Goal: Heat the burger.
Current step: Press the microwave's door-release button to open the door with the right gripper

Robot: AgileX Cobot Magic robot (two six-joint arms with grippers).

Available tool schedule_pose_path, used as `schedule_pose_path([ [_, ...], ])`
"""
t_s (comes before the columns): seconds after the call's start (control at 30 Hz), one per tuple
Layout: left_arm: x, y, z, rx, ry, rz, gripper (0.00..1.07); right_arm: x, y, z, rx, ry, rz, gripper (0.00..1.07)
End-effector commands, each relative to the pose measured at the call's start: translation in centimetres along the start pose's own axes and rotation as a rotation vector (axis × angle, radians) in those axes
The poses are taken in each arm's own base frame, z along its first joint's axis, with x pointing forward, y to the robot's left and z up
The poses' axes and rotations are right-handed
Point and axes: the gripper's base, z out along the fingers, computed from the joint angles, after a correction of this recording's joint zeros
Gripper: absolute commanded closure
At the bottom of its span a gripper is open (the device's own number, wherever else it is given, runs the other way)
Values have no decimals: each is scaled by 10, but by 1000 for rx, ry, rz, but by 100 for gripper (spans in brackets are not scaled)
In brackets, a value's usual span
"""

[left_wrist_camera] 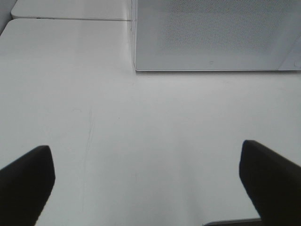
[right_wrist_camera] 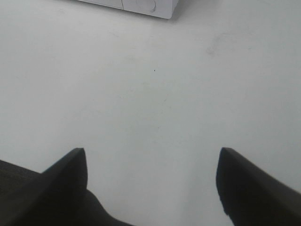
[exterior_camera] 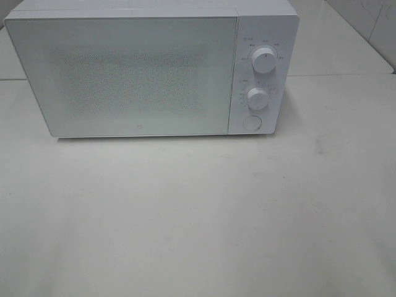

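Observation:
The burger is out of view in all three frames. A white microwave (exterior_camera: 148,68) stands at the back of the table with its door shut; two dials (exterior_camera: 265,60) and a round button (exterior_camera: 252,122) sit on its right panel. Its lower front also shows in the left wrist view (left_wrist_camera: 211,37), and its bottom right corner in the right wrist view (right_wrist_camera: 141,5). My left gripper (left_wrist_camera: 146,181) is open and empty above the bare table, facing the microwave. My right gripper (right_wrist_camera: 150,176) is open and empty over the table. Neither gripper shows in the exterior high view.
The white table (exterior_camera: 198,216) stretches in front of the microwave. A seam between two tabletops runs behind, left of the microwave (left_wrist_camera: 70,19). Tiled wall shows at the back right (exterior_camera: 371,25).

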Motion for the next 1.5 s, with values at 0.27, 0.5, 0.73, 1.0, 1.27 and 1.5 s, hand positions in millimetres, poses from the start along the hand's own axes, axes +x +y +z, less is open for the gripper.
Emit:
schedule_pose_path([
  [0.27,1,-1,-1,6,-26,-8,6,50,-8,-26,43,-167,59,33],
  [0.5,1,-1,-1,6,-26,-8,6,76,-8,-41,52,-325,71,33],
  [0.73,1,-1,-1,6,-25,-8,6,90,-8,-43,49,-367,67,34],
  [1.0,1,-1,-1,6,-24,-8,6,90,-8,-44,49,-368,68,34],
  [1.27,1,-1,-1,6,-24,-8,6,90,-8,-44,49,-368,68,34],
  [1.5,1,-1,-1,6,-24,-8,6,79,-3,-50,-2,-375,85,34],
])
